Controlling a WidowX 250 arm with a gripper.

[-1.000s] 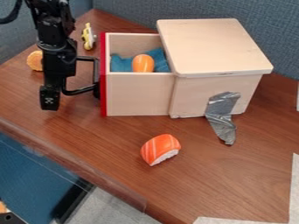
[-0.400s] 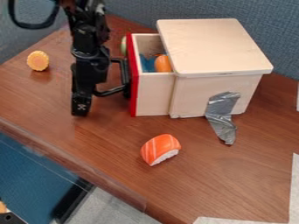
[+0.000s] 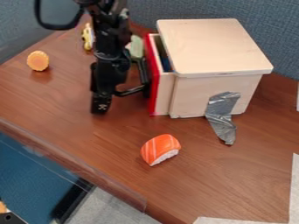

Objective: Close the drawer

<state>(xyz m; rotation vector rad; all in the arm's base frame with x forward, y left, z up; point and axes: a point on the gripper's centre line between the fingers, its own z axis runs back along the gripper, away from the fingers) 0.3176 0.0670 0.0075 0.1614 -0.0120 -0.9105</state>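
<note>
In the camera view, the drawer (image 3: pixel 164 95) juts slightly from the wooden box's (image 3: pixel 213 52) left side — the closing push looks nearly done. The gripper (image 3: pixel 100 106) is by the black handle (image 3: pixel 132 91), open or closed I cannot tell — next, a short, level push right.

Wooden table (image 3: pixel 234 179): drawer box (image 3: pixel 213 48), sushi (image 3: pixel 161 149), orange disc (image 3: pixel 38 61).

wooden drawer (image 3: pixel 164 94) with a red front, slightly open on the left side of its wooden box, blue cloth partly visible inside.
</note>
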